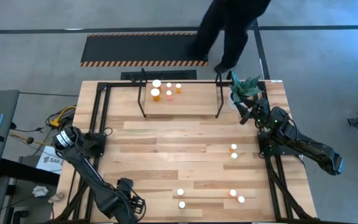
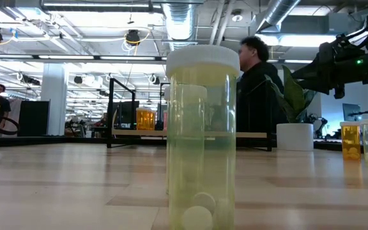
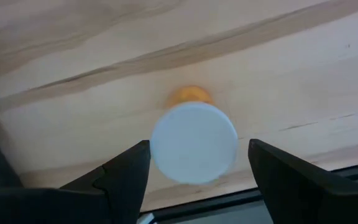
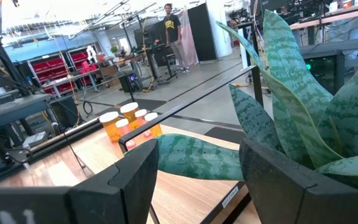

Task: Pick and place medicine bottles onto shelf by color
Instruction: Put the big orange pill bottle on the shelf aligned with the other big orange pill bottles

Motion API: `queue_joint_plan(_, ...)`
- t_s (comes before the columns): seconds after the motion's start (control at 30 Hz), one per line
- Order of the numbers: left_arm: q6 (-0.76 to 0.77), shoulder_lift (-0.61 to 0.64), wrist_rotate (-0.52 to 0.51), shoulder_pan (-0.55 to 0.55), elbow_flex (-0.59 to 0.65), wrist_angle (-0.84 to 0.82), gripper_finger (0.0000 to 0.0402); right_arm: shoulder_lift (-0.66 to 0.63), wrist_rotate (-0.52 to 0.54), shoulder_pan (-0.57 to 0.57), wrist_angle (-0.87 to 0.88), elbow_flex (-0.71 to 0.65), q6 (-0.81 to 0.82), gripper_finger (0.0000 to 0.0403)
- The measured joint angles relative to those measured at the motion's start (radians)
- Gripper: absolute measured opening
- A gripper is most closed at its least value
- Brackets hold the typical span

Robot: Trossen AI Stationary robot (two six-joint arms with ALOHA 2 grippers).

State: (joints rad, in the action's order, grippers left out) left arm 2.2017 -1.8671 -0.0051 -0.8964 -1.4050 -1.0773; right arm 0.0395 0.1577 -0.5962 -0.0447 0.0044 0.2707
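Left gripper (image 3: 197,165) parted over round white-capped orange bottle (image 3: 193,140), pale grained wood table (image 3: 291,68)

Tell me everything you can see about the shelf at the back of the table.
The shelf is a low rack of thin black metal bars with two upright hoop ends, standing on the light wood table at its far edge. A cluster of orange and pink-red medicine bottles with white caps stands inside, toward its left end; the rest is bare. A potted plant sits just off its right end. Neither gripper touches it.
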Motion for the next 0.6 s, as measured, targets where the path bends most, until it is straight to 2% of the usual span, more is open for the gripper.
queue_joint_plan(0.33, 0.027, 0.0, -0.01, 0.004, 0.065, 0.063, 0.0253, 0.0, 0.0, 0.0, 0.0, 0.0, 0.0, 0.0249)
queue_joint_plan(0.6, -0.088, 0.0, 0.002, 0.047, 0.066, 0.077, 0.02, 0.0, 0.0, 0.0, 0.0, 0.0, 0.0, 0.0249)
